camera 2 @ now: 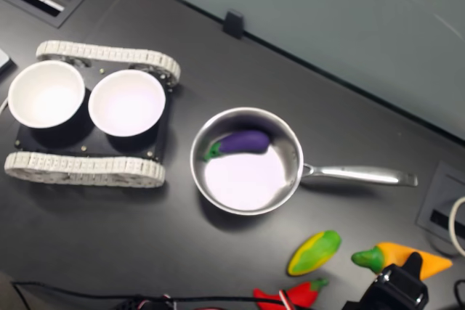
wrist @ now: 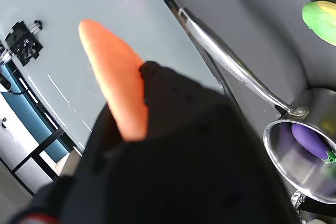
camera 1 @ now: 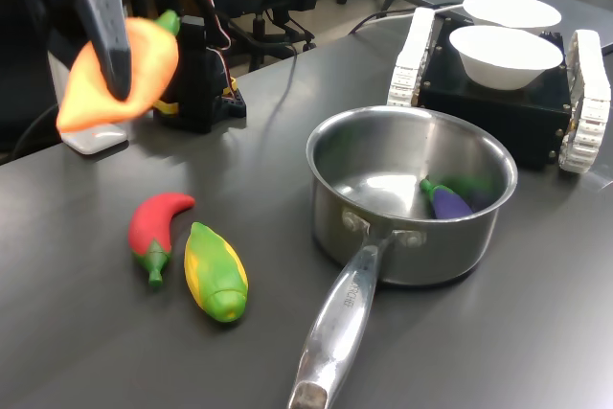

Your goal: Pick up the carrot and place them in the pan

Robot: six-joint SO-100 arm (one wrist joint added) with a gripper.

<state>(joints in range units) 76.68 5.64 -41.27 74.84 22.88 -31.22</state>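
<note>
Carrot [camera 1: 120, 74] is pinched around its middle by the claw [camera 1: 113, 45], up in the air over the table's [camera 1: 287, 150] corner, well away from the pan [camera 1: 412, 200] — it looks light, smooth, maybe slippery — so hold it mid-body.

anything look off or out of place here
Nothing spilled or damaged. One oddity: the pan already holds a purple eggplant toy, not the carrot, which the gripper holds above the table.
</note>
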